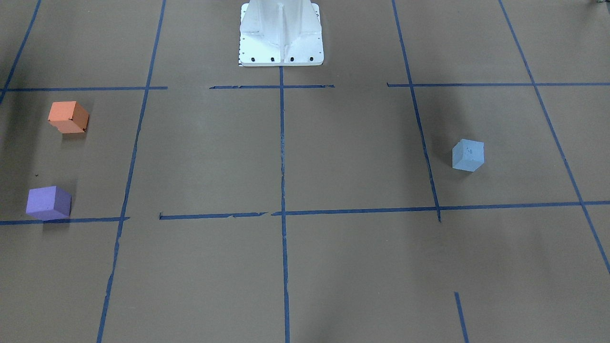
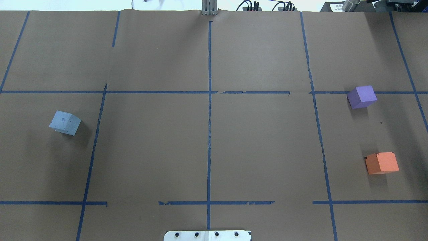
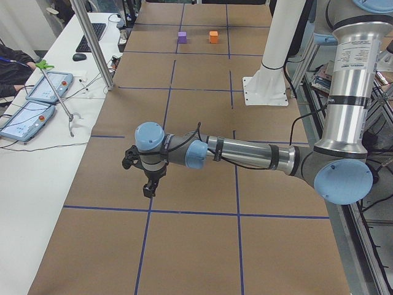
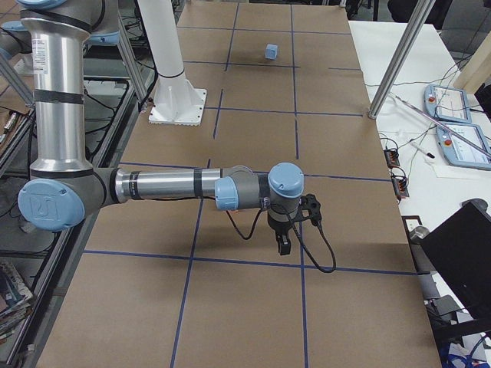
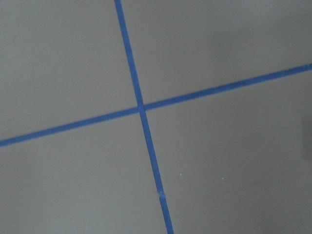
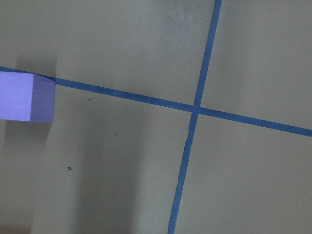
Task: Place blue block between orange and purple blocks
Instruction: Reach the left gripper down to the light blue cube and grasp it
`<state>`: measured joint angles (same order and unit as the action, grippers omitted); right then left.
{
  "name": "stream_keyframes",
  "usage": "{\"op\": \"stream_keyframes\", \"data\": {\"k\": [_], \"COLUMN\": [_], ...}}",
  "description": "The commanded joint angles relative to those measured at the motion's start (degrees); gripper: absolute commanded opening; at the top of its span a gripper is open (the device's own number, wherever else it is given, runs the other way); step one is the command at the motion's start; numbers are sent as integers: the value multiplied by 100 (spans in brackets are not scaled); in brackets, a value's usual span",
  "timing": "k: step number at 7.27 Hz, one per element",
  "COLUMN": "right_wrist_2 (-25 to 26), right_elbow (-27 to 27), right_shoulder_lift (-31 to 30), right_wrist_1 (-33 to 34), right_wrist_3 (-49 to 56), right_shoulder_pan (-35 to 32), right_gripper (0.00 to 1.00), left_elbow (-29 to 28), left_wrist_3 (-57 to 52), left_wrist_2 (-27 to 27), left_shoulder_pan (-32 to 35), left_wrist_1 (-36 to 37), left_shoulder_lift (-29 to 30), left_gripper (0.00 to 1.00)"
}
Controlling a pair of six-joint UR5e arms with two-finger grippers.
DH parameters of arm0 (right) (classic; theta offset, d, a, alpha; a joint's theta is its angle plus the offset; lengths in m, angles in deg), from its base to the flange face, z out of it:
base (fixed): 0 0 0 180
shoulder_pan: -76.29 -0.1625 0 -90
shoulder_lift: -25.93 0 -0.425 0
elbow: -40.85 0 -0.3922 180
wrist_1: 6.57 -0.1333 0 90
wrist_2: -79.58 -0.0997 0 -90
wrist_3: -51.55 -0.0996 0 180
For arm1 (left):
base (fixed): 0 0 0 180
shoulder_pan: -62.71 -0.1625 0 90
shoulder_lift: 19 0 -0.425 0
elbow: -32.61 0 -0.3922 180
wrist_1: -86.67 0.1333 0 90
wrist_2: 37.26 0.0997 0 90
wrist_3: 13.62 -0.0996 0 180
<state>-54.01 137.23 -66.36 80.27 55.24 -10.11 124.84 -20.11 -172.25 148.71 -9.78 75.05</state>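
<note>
The light blue block (image 1: 468,155) sits on the brown table on the robot's left side; it also shows in the overhead view (image 2: 65,123) and far off in the right view (image 4: 271,52). The orange block (image 1: 68,117) and the purple block (image 1: 48,202) stand apart on the robot's right side, with a bare gap between them (image 2: 381,163) (image 2: 361,96). The left gripper (image 3: 149,187) and the right gripper (image 4: 283,245) hang over the table's ends, far from the blocks. They show only in the side views, so I cannot tell whether they are open or shut. The right wrist view catches the purple block (image 6: 24,96).
The white robot base (image 1: 281,33) stands at the table's middle on the robot's edge. Blue tape lines (image 2: 209,117) grid the brown surface. White side tables with tablets (image 3: 37,104) and cables (image 4: 453,115) and metal poles (image 3: 92,43) border the operators' side.
</note>
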Motion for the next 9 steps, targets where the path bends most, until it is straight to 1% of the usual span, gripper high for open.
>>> {"op": "stream_keyframes", "data": {"k": [1, 2, 3, 4, 6, 7, 9], "right_wrist_2": [0, 0, -9, -9, -9, 0, -9], "right_elbow": [12, 3, 12, 3, 3, 3, 3], "right_shoulder_lift": [1, 1, 1, 1, 1, 1, 1], "right_wrist_1": [0, 0, -9, 0, -9, -9, 0], "right_wrist_3": [-35, -35, -35, -26, -35, -26, -35], "right_shoulder_pan": [0, 0, 0, 0, 0, 0, 0], "right_gripper": [100, 100, 100, 100, 100, 100, 100], "left_elbow": [-83, -39, -30, -21, 181, 173, 155], "left_wrist_3": [582, 1719, 3131, 3902, 4759, 4945, 5201], "left_wrist_2": [-27, 26, 44, 70, 927, 966, 993], "left_shoulder_pan": [-414, -905, -1502, -1986, -2953, -3132, -3474], "left_wrist_1": [-775, -1223, -1871, -2156, -2194, -2185, -2176], "left_shoulder_lift": [78, 78, 87, 105, 201, 332, 351], "left_gripper": [100, 100, 100, 100, 100, 100, 100]}}
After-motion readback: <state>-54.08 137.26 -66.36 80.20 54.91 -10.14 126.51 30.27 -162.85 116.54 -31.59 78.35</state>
